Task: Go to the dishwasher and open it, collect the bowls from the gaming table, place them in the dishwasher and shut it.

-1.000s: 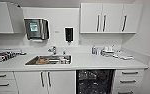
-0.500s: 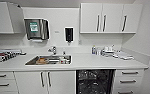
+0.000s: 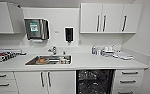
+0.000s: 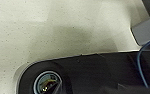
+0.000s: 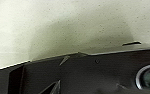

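Note:
The dishwasher (image 3: 94, 81) sits under the white counter, right of the sink cabinet. Its front shows as a dark opening with racks inside, and its lower part is cut off by the picture's edge. The bowls and the gaming table are out of view. Both wrist views look down on pale speckled floor (image 4: 53, 27) past the robot's own dark plate.
A steel sink (image 3: 49, 60) with a tap and some items in it is set in the counter (image 3: 91, 62). Small items stand at the counter's left end and back right. Wall cabinets (image 3: 111, 18), a paper towel dispenser (image 3: 36, 28) and drawers (image 3: 128, 80) surround it.

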You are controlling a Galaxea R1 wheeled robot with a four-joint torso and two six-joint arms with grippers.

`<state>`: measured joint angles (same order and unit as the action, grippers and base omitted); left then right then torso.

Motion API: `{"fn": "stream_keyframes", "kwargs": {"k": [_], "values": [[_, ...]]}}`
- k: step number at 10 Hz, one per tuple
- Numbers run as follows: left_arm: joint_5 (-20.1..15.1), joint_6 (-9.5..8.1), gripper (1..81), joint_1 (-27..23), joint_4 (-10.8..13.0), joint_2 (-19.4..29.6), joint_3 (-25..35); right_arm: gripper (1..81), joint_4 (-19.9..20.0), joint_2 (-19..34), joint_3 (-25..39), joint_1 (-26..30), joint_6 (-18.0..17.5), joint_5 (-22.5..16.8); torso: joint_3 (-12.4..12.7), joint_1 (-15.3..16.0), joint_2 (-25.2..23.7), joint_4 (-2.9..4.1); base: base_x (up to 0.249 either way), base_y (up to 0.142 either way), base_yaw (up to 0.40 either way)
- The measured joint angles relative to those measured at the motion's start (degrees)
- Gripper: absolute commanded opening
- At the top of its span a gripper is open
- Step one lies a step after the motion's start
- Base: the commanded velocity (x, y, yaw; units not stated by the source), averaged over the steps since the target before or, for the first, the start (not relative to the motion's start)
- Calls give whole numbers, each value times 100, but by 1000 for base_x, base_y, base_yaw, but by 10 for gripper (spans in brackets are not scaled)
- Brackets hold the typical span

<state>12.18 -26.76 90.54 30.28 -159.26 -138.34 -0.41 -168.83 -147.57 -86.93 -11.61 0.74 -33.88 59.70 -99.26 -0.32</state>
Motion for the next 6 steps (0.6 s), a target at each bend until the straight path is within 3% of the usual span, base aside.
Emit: {"fn": "stream_keyframes", "kwargs": {"k": [3, 6], "values": [[-6, 44, 811, -2, 0, -91, -149, 811, -2, -2, -32, 17, 0, 11, 2, -267, 405, 0, 0, 0, 0], [-28, 83, 811, -49, 6, -397, -695, 811, -7, -50, -37, 112, 0, 22, 2, -654, 1007, 0, 0, 0, 0]]}}
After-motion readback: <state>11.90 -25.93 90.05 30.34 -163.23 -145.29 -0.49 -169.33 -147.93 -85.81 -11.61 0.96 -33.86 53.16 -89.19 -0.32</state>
